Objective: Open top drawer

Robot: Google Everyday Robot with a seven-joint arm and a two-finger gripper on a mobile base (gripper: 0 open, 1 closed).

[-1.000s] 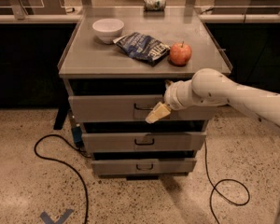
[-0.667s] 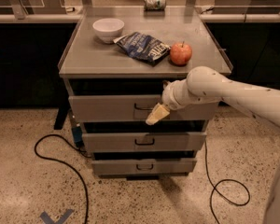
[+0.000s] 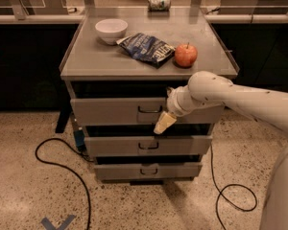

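Observation:
The top drawer (image 3: pixel 115 111) is a wide grey front under the cabinet top, with a small dark wire handle (image 3: pixel 149 110) at its centre. It stands slightly out from the cabinet, with a dark gap above it. My gripper (image 3: pixel 164 123) hangs from the white arm that reaches in from the right. Its yellowish fingers point down and left, just right of and below the handle, against the drawer front. Two more grey drawer fronts, the middle (image 3: pixel 146 145) and the bottom (image 3: pixel 148 170), lie below.
On the cabinet top (image 3: pixel 101 59) sit a white bowl (image 3: pixel 111 30), a dark snack bag (image 3: pixel 148 48) and a red apple (image 3: pixel 186 55). A can (image 3: pixel 159 3) lies at the back. Black cables (image 3: pixel 62 169) loop on the speckled floor at left and right.
The arm and gripper have shifted slightly down. The drawers look the same.

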